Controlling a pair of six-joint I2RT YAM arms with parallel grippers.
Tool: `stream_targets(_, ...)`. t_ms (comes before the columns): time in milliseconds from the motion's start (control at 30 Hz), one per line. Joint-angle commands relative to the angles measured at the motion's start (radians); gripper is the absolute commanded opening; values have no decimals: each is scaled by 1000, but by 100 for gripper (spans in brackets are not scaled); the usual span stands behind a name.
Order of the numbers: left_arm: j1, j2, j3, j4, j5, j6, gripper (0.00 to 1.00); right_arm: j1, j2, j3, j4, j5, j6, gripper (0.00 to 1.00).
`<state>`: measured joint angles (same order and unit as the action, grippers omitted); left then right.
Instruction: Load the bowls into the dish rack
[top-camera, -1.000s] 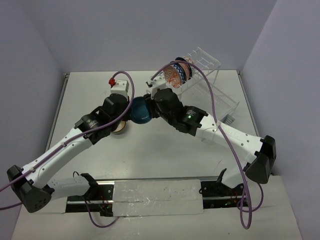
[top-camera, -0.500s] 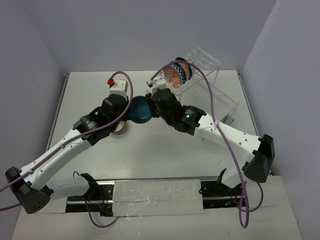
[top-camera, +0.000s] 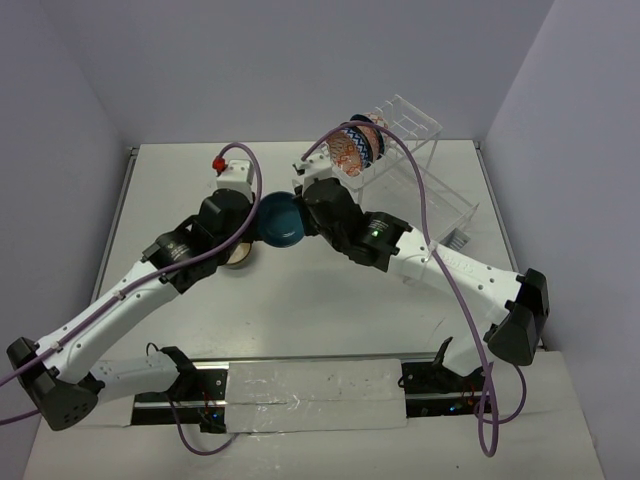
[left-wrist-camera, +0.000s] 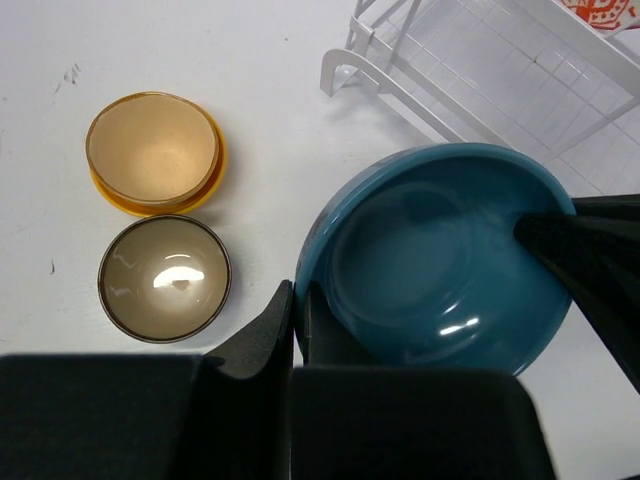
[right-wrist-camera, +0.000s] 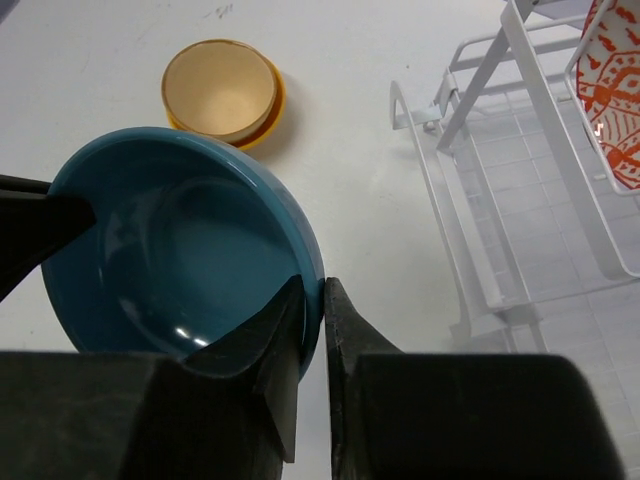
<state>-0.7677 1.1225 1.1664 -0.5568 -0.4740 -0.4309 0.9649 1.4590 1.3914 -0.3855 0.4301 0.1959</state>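
Observation:
A blue bowl (top-camera: 280, 221) hangs above the table, gripped from both sides. My left gripper (left-wrist-camera: 298, 312) is shut on its near-left rim (left-wrist-camera: 440, 250). My right gripper (right-wrist-camera: 322, 312) is shut on the opposite rim (right-wrist-camera: 180, 255). A cream bowl (left-wrist-camera: 152, 148) sits nested in an orange-yellow bowl (left-wrist-camera: 216, 176) on the table, with a tan bowl (left-wrist-camera: 165, 277) beside them. The white wire dish rack (top-camera: 425, 175) stands at the far right. A blue-zigzag bowl (top-camera: 350, 150) and a reddish patterned bowl (right-wrist-camera: 615, 90) stand in its top tier.
The rack's lower tier and clear tray (left-wrist-camera: 500, 60) lie just beyond the blue bowl. The tan bowl (top-camera: 238, 257) is mostly hidden under my left arm in the top view. Walls enclose the table on three sides.
My left gripper keeps its hold on the blue bowl, and my right has just closed on it. The bowl and both arms have barely moved.

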Motion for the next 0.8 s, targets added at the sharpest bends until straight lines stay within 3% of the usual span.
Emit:
stream_targets(0,-5,-47,16,77,23,-5,3,6,4,44,2,41,11,15)
stream_targets(67,-4,-50,13,78,23,-6,8,6,6,44,-1,55,8,6)
stream_targets(133,-5,-53,7,83,26,-9,19,6,4,46,-9,79,2,0)
stream_targets(267,-4,-56,3,86,25,-35,41,6,-3,44,-19,130,-16,0)
stream_targets(300,-4,-56,4,86,21,-38,52,6,-5,43,-23,139,-18,0)
stream_targets(367,-4,-56,6,80,9,-57,62,6,-14,41,-33,168,-30,0)
stream_targets(400,-4,-56,7,78,8,-63,72,6,-17,40,-35,179,-35,0)
stream_targets(500,-2,-69,4,78,-6,-88,88,6,-31,37,-53,248,-65,0)
stream_targets(600,13,-85,-8,87,-31,-104,94,5,-64,32,-69,362,-125,0)
stream_targets(767,157,-75,-37,61,39,-126,96,-15,-155,23,-33,538,-306,0)
